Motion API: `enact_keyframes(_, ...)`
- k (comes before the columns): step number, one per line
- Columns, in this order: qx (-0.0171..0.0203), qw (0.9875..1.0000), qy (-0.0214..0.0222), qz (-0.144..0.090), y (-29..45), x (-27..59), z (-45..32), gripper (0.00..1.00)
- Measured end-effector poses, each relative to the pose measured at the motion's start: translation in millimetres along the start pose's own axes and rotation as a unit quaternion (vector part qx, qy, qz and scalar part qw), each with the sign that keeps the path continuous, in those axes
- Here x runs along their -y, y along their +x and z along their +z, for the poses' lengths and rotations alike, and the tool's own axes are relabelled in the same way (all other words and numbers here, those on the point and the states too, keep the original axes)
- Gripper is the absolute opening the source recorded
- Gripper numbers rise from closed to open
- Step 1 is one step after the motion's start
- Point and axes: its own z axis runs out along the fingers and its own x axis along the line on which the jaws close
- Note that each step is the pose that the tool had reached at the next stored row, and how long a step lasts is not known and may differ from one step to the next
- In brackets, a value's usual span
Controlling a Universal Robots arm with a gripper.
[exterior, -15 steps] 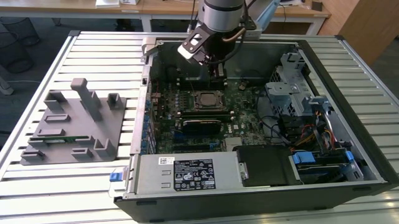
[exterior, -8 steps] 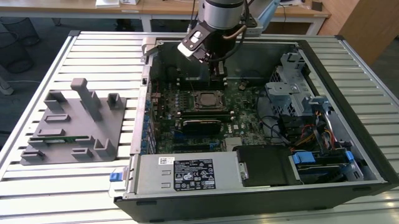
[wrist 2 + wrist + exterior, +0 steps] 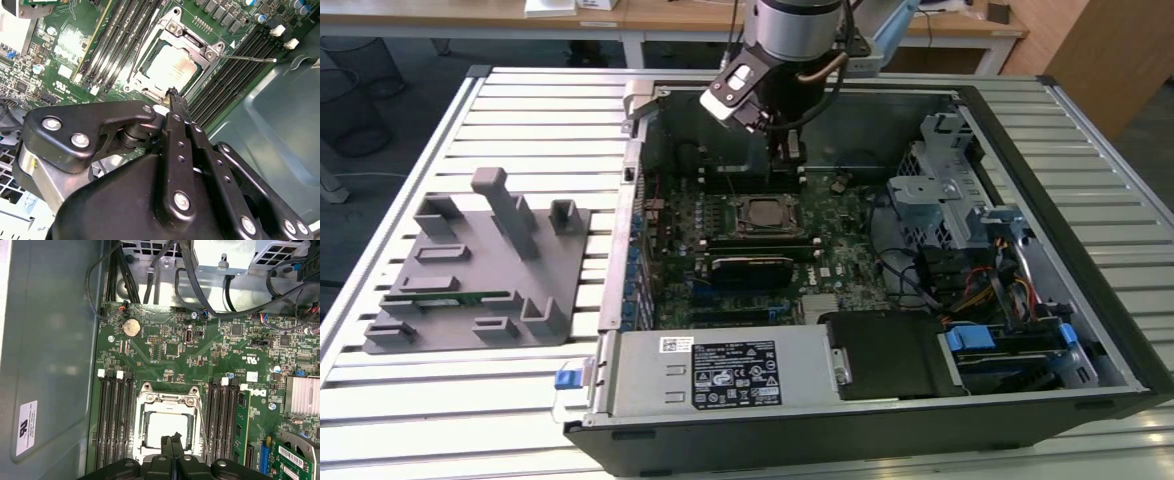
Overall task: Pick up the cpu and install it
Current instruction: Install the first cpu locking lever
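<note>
**Desk:** Where is the cpu (image 3: 765, 215) at this moment?

**Operator:** From my remote station I see it lying flat in the socket (image 3: 165, 400) at the middle of the motherboard (image 3: 165, 347). That sits inside the open computer case (image 3: 854, 430), and the cpu's shiny metal top faces up. It is square, so I can name no long axis. Its edges run parallel to the memory slots (image 3: 115, 420) on either side. A thin wire lever (image 3: 250, 59) lies beside the socket.

**Desk:** And the gripper (image 3: 172, 440)?

**Operator:** Its fingers are pressed together with nothing between them, their tips over one edge of the cpu. I cannot tell whether they touch it. The grey fixture (image 3: 480, 270) sits on the table (image 3: 520, 110), well apart at the exterior view's left.
</note>
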Motion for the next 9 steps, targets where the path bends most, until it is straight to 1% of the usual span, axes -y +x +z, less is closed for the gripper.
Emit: enact_keyframes(9, -0.0003, 1.0000, -0.0002, 0.000, 0.1, 0.0, -3.0, 0.11)
